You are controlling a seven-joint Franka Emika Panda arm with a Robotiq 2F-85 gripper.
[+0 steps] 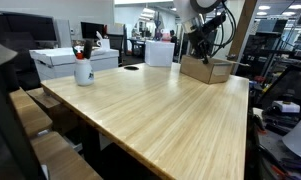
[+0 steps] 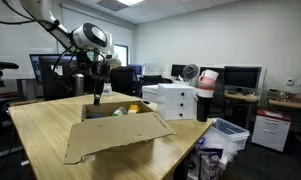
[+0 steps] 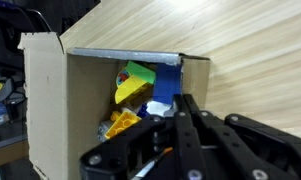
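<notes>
An open cardboard box stands at the table's far end; it shows in both exterior views. In the wrist view the box holds yellow, green and blue toy blocks. My gripper hangs over the box opening with its fingers pressed together. A thin stick like a pen or brush, orange-tipped with a whitish shaft, shows among the finger links and seems to lie in the box below. My gripper also shows in an exterior view, just above the box.
A white cup with pens stands at the left of the wooden table. White boxes are stacked beside the cardboard box. A clear bin sits on the floor past the table's edge. Desks and monitors stand around.
</notes>
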